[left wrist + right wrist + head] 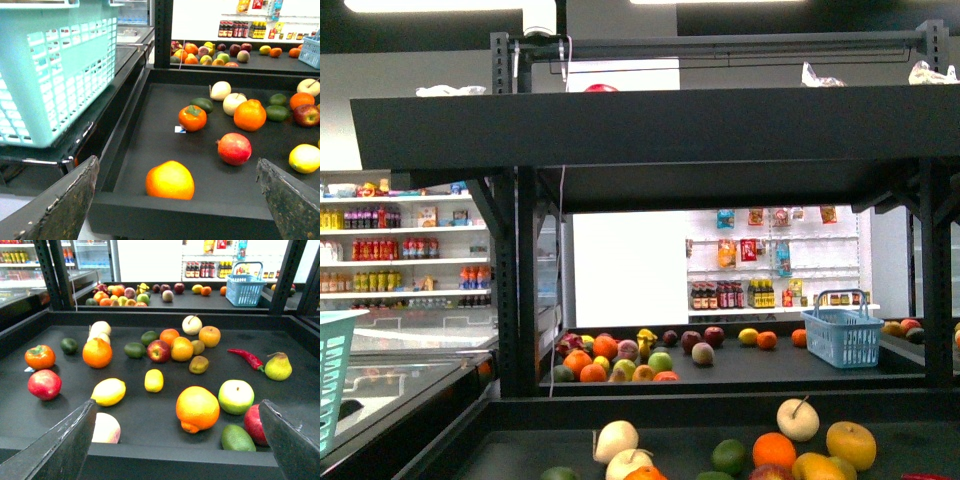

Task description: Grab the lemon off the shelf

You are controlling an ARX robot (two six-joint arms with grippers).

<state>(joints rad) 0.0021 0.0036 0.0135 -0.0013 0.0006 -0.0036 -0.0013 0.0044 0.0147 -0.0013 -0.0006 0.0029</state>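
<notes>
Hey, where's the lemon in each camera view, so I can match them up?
Front view: not in it.
Left wrist view: lemon beside the red fruit, on the shelf.
Right wrist view: lemon between that red fruit and a smaller yellow fruit.
Shared landmark: blue basket.

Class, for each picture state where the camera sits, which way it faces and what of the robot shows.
Front: on the body, facing the shelf from low; no arm shows.
Left wrist: above the near tray at its left front corner; open left gripper shows.
Right wrist: above the tray's front edge; open right gripper shows.
Both wrist views share the lemon.
</notes>
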